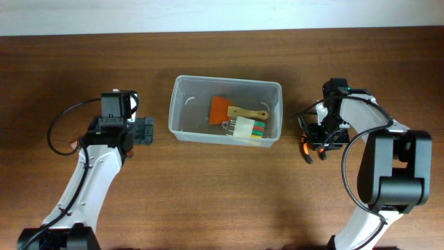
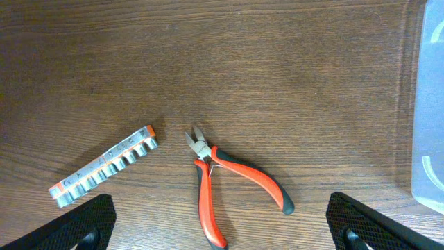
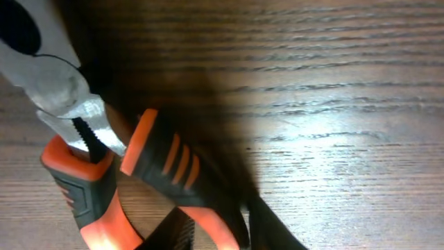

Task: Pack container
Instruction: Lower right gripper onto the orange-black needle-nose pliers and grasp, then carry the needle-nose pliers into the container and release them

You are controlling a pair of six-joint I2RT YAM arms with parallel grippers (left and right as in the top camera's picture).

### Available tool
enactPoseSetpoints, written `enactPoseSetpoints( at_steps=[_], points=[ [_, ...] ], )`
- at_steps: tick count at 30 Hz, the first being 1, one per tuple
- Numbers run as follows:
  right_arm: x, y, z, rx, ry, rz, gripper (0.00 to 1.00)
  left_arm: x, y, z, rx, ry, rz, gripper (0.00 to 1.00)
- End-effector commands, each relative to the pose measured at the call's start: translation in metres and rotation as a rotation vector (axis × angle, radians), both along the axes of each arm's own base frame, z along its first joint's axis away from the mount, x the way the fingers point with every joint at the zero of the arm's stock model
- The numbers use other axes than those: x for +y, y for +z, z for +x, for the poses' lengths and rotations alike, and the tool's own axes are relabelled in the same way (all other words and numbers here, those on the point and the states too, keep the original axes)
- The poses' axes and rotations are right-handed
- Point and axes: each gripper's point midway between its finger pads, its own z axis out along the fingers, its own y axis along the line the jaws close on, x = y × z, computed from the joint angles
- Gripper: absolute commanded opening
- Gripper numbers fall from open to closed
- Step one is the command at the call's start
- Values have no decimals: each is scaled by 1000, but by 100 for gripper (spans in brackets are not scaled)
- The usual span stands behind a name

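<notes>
The clear plastic container (image 1: 175, 111) stands mid-table and holds an orange scraper (image 1: 220, 108), a wooden-handled tool (image 1: 248, 113) and a multicoloured pack (image 1: 251, 128). My left gripper (image 1: 144, 130) is open and empty, left of the container. In the left wrist view, the left gripper (image 2: 222, 235) hovers above small red-handled cutters (image 2: 232, 179) and a socket rail (image 2: 104, 167), with the container wall (image 2: 429, 104) at the right. My right gripper (image 1: 316, 142) is right of the container. In the right wrist view, the right gripper (image 3: 222, 229) is closing on one handle of orange-and-black pliers (image 3: 156, 163).
The wooden table (image 1: 222, 201) runs out to a pale strip along the far edge (image 1: 222, 14). In the overhead view, the cutters and socket rail are hidden under the left arm. The right arm's base (image 1: 395, 167) stands at the right.
</notes>
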Motion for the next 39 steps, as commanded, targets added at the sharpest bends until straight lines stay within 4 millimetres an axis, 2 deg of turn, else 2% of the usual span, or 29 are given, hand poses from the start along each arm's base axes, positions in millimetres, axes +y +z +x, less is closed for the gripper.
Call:
enactPoseSetpoints(
  at_steps=[1, 3, 7, 13, 16, 19, 23, 24, 29, 30, 33, 36, 39],
  points=[
    [7, -12, -7, 28, 8, 21, 22, -2, 4, 5, -8, -20, 2, 99],
    [7, -12, -7, 29, 8, 21, 18, -2, 4, 5, -8, -20, 2, 99],
    [8, -12, -7, 29, 7, 25, 5, -2, 4, 5, -8, -20, 2, 99],
    [7, -12, -6, 25, -1, 23, 4, -2, 4, 5, -8, -20, 2, 99],
    [4, -4, 1, 7, -27, 21, 4, -2, 4, 5, -8, -20, 2, 99],
    [0, 19, 16, -42, -43, 18, 4, -2, 4, 5, -8, -20, 2, 99],
    [2, 81, 45, -179, -46, 21, 4, -2, 4, 5, -8, -20, 2, 99],
    [6, 103, 52, -228, -36, 29, 4, -2, 4, 5, -8, -20, 2, 99],
    [44, 207, 73, -467, 62, 54, 4, -2, 4, 5, -8, -20, 2, 99],
    [59, 230, 75, -525, 99, 63, 4, -2, 4, 5, -8, -20, 2, 99],
    [106, 274, 75, -649, 285, 96, 4, -2, 4, 5, -8, -20, 2, 99],
    [160, 291, 68, -715, 560, 107, 4, -2, 4, 5, -8, -20, 2, 99],
    [213, 285, 57, -730, 862, 105, 4, -2, 4, 5, -8, -20, 2, 99]
  ],
)
